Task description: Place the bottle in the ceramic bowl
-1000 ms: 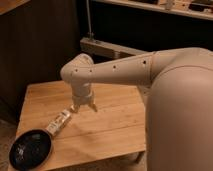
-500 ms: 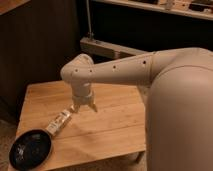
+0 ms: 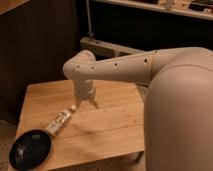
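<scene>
The bottle (image 3: 60, 121), small and clear with a pale label, lies on its side on the wooden table (image 3: 110, 130), cap pointing up and right. The ceramic bowl (image 3: 30, 148), black and glossy, sits at the table's front left corner, just below and left of the bottle. My gripper (image 3: 86, 103) hangs pointing down over the table, a little right of and above the bottle's cap. Its fingers are open and hold nothing.
My white arm (image 3: 130, 67) reaches in from the right, and its large body (image 3: 180, 115) covers the right side of the view. A dark wall stands behind the table, with a shelf rail (image 3: 107, 47) at the back.
</scene>
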Available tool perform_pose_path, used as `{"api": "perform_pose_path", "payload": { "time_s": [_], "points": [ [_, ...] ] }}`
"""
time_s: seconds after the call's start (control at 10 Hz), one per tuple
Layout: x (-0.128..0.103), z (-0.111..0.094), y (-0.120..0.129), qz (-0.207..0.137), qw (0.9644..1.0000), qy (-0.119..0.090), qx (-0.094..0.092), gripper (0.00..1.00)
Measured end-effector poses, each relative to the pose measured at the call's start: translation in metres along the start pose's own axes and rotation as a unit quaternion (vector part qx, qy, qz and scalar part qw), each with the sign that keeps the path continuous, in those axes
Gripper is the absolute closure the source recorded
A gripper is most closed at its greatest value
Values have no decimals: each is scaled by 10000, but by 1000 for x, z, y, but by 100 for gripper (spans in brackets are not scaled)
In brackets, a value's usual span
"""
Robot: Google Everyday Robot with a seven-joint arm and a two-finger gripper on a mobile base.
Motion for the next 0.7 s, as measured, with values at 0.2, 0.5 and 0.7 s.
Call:
{"api": "perform_pose_path", "payload": {
  "time_s": [0.2,0.5,0.7],
  "points": [
    [-15,-1,0,718,9974,-66,-90,35],
    [-25,0,5,1078,9933,-89,-397,35],
    [-30,0,21,1172,9920,-114,-454,35]
  ]
}}
